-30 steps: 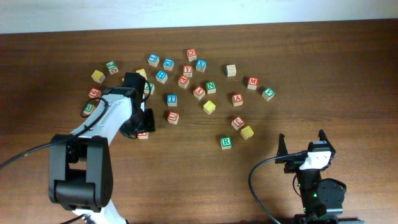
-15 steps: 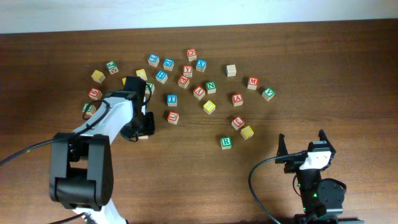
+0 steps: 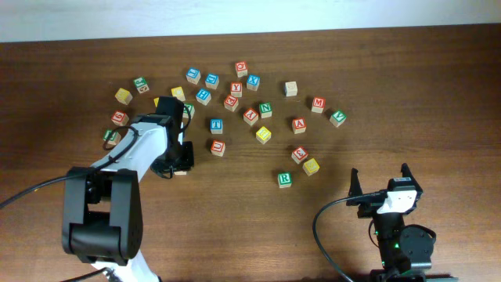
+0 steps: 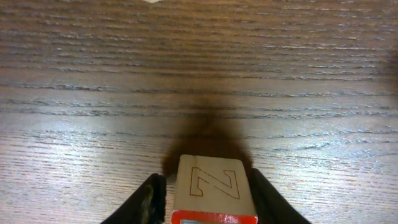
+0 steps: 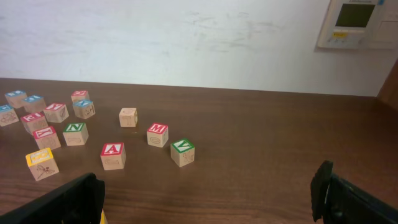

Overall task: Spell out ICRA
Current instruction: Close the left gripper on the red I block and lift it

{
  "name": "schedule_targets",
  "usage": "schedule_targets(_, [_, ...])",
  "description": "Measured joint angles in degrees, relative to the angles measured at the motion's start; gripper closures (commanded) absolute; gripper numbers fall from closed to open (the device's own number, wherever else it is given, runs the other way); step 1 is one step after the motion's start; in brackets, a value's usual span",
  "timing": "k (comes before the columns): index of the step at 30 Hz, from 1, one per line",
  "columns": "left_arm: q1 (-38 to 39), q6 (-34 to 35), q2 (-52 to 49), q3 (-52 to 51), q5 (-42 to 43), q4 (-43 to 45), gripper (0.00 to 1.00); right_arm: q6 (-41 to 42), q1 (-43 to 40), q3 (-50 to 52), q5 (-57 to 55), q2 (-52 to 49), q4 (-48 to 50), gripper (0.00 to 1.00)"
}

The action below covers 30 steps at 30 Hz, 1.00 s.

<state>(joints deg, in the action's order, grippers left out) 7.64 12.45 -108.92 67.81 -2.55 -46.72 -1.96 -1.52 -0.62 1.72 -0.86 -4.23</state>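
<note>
My left gripper [image 3: 177, 161] is low over the table's left half, shut on a wooden cube [image 4: 208, 186]. That cube has a red-edged top and an outlined Z on its side; its top letter is hidden. The red A cube [image 3: 299, 124] lies mid-table and also shows as the red A cube [image 5: 112, 155]. The green R cube [image 3: 284, 178] lies nearer the front. Two yellow cubes [image 3: 264, 134] [image 3: 311, 166] lie close by, their letters unreadable. My right gripper [image 3: 379, 182] rests open at the front right, and the right gripper [image 5: 208, 199] holds nothing.
Several other letter cubes are scattered across the back middle, among them a green N [image 5: 75, 133], a red M [image 5: 157, 134] and a green V [image 5: 182, 152]. More cubes [image 3: 119, 117] lie left of the left arm. A wall [image 5: 186, 37] runs behind the table.
The left fingers have drawn in against the cube's sides, and the left wrist has shifted slightly. The right arm and the loose cubes have not moved.
</note>
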Motion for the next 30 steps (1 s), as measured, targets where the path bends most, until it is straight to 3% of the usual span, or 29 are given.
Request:
schedule_targets(3, [0.0,0.0,0.0,0.0,-0.5,0.7,0.72,0.0,0.0,0.0,0.0,0.0,0.0,0.02])
schedule_targets(9, [0.0,0.0,0.0,0.0,-0.7,1.5,0.72,0.0,0.0,0.0,0.0,0.0,0.0,0.02])
schedule_targets(12, [0.0,-0.1,0.0,0.0,-0.5,1.1,0.81,0.0,0.0,0.0,0.0,0.0,0.0,0.02])
schedule_targets(18, [-0.1,-0.5,0.0,0.2,1.0,0.0,0.80,0.0,0.0,0.0,0.0,0.0,0.0,0.02])
schedule_targets(25, [-0.1,-0.4,-0.3,8.7,5.2,-13.6,0.82,0.0,0.0,0.0,0.0,0.0,0.0,0.02])
schedule_targets(30, [0.8,-0.4,-0.3,14.3,14.2,-19.8,0.80,0.0,0.0,0.0,0.0,0.0,0.0,0.02])
